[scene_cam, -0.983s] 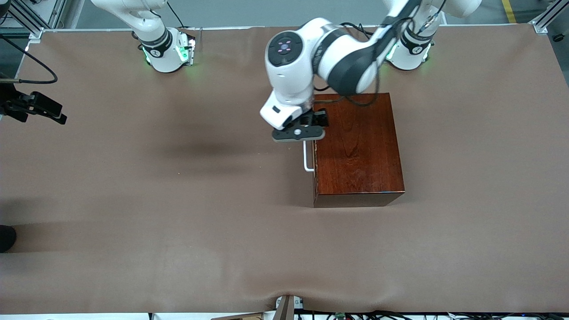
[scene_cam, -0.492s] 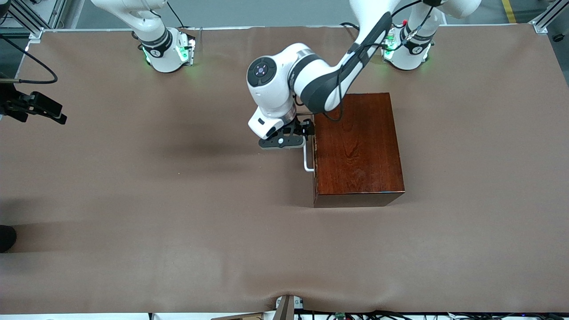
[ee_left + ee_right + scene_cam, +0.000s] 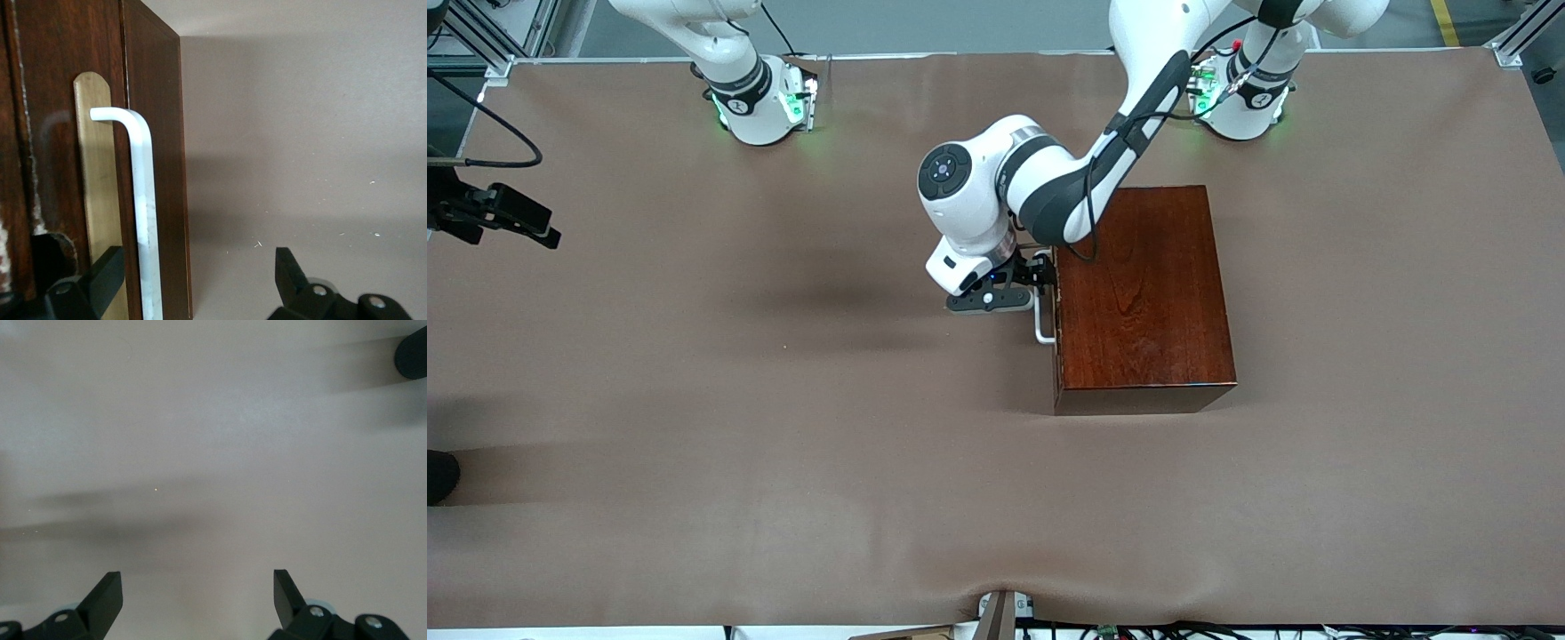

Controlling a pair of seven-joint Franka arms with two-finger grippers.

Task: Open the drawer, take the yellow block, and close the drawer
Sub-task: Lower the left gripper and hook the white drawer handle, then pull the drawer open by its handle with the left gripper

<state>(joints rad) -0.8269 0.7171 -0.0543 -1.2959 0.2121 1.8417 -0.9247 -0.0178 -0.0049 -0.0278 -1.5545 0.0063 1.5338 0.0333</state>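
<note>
The glossy mahogany box (image 3: 1143,293) stands on the table near the left arm's base. Its drawer (image 3: 1056,356) is shut, its front facing the right arm's end, with the white bar handle (image 3: 1040,327) on it. My left gripper (image 3: 1039,283) is low at that handle and open. In the left wrist view the handle (image 3: 143,200) and its brass plate (image 3: 97,173) lie between the spread fingers of the left gripper (image 3: 198,267), close to one finger (image 3: 100,277) and untouched. The yellow block is hidden. My right gripper (image 3: 197,583) hangs open over bare table.
Brown cloth (image 3: 783,400) covers the whole table. My black right gripper (image 3: 498,213) juts in at the right arm's end. A dark rounded shape (image 3: 413,350) shows at the edge of the right wrist view.
The left arm has swung down off the box's top edge and moved along the drawer's front toward the front camera, bringing its open gripper down around the handle. The right arm waits.
</note>
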